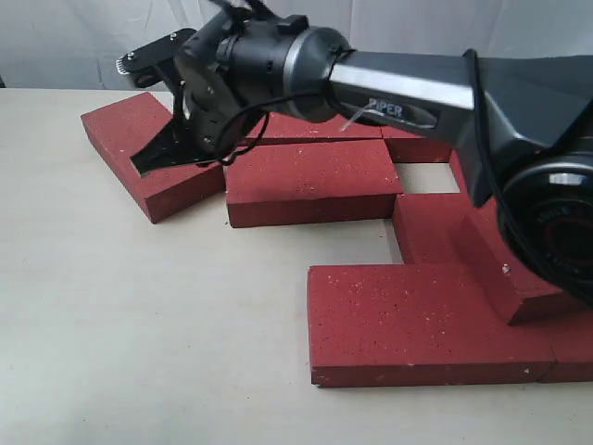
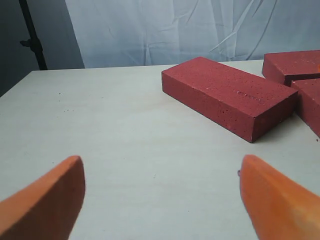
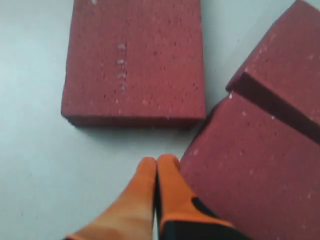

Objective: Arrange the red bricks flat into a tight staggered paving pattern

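Exterior view: far-left brick (image 1: 125, 130) lying skewed on worktop (image 1: 139, 324), right fingers (image 3: 145, 185) pressed together beside it; left fingers (image 2: 50, 195) apart, empty. Straightening step, seemingly; next, nudging it square against neighbouring red bricks (image 1: 310, 181).

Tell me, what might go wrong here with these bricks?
The right gripper is shut and empty near the skewed red brick; nudging with those narrow tips could spin it instead of closing the gap. On the right, one tilted brick seems to rest on others and might slip if bumped.
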Controlling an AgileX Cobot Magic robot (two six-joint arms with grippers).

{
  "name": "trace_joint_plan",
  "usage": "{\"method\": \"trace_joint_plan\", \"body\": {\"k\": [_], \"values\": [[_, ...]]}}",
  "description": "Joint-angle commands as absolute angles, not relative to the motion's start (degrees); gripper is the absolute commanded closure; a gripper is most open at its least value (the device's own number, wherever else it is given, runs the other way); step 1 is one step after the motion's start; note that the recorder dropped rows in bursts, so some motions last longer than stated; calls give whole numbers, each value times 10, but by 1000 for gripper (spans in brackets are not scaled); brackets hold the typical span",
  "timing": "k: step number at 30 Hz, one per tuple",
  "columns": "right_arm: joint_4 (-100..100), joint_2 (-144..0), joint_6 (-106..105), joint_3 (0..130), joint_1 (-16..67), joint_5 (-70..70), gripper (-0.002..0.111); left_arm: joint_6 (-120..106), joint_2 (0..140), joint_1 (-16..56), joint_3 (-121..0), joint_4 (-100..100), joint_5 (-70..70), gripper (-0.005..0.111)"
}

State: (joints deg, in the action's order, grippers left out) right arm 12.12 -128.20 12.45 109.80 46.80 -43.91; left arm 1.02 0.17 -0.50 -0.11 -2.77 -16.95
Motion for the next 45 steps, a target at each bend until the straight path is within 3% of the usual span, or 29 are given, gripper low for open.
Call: {"method": "trace_joint_plan", "body": {"k": [1,7,13,18,25,34,45], "values": [[-67,-1258,-45,1100,407,-517,109,10,0,-5,0,-24,-164,27],[-267,-1226,-226,1100,315,-627,109,10,0,-5,0,-24,-164,27],[-260,-1192,-242,1100,222,-700,109,10,0,-5,0,-24,-164,27],[-218,-1191,-242,1086,200,-700,109,10,0,-5,0,-24,-164,27],[-253,-1193,-260,962,264,-556,109,10,0,-5,0,-24,-164,27],[-191,-1239,-210,960,407,-436,109,10,0,-5,0,-24,-164,27],[-36,-1293,-73,960,420,-360,109,10,0,-5,0,-24,-164,27]]}}
